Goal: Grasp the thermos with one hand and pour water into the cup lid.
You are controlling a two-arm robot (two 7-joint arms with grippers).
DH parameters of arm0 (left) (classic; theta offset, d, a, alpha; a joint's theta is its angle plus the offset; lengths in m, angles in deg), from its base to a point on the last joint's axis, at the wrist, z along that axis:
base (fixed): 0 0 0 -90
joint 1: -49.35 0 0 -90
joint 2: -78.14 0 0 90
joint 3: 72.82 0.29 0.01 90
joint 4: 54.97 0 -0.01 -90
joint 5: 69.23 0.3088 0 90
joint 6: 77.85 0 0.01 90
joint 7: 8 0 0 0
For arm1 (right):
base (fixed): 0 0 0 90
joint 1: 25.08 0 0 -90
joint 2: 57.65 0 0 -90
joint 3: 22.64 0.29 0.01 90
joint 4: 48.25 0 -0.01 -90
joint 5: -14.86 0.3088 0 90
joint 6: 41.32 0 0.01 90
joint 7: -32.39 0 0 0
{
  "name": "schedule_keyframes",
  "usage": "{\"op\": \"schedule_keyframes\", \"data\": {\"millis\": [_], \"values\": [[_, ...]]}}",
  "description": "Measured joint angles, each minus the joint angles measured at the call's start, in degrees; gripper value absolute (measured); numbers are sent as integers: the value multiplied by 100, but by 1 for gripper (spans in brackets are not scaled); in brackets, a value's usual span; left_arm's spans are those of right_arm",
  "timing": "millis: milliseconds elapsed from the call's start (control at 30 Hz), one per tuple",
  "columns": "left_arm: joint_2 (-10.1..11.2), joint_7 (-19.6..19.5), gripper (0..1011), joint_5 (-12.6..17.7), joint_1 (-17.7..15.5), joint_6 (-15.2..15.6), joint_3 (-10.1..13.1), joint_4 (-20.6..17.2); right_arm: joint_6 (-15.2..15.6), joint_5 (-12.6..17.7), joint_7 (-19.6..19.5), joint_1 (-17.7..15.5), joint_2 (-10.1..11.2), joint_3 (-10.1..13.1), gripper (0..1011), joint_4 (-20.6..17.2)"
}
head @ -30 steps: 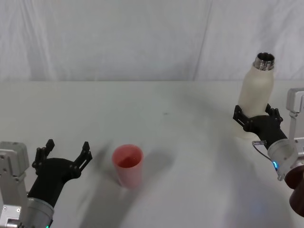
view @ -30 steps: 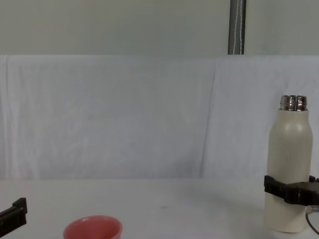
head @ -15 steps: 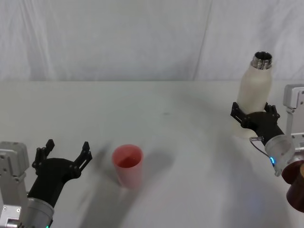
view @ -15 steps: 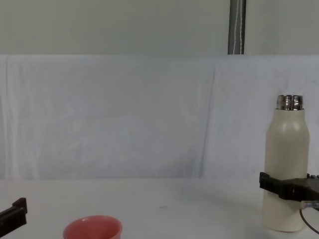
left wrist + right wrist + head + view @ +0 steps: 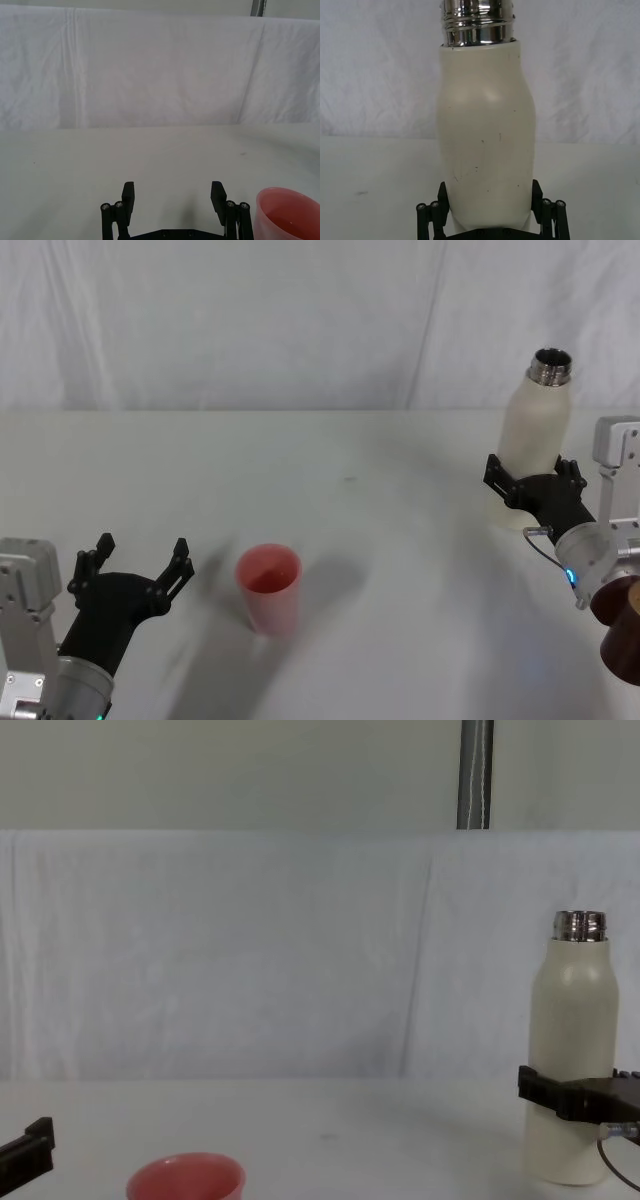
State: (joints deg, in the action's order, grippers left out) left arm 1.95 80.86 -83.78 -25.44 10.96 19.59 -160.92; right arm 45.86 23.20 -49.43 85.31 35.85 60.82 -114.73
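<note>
Right claw point(image 5: 530, 483) brackets the matte, round-shouldered thermos point(image 5: 535, 440).

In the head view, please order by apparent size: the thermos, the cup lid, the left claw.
1. thermos, largest
2. left claw, though it is nearer the camera, so unsure
3. cup lid, smallest

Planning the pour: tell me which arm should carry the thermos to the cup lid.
Right. The right gripper already brackets the thermos low on its body, on the table's right side. The left gripper sits open and empty beside the cup lid, far from the thermos.
</note>
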Motion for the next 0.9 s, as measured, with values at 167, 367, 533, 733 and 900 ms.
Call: {"op": "schedule_keyframes", "data": {"millis": [167, 367, 533, 733, 900], "values": [[0, 0, 1001, 0, 0, 0, 0, 0, 4, 0, -3, -6, 3, 0, 957, -10], [0, 0, 1001, 0, 0, 0, 0, 0, 8, 1, -3, -8, 5, 0, 952, -16], [0, 0, 1001, 0, 0, 0, 0, 0, 11, 2, -3, -10, 7, 0, 952, -21], [0, 0, 1001, 0, 0, 0, 0, 0, 11, 3, -3, -13, 9, 0, 952, -24], [0, 0, 1001, 0, 0, 0, 0, 0, 11, 5, -3, -14, 9, 0, 952, -25]]}}
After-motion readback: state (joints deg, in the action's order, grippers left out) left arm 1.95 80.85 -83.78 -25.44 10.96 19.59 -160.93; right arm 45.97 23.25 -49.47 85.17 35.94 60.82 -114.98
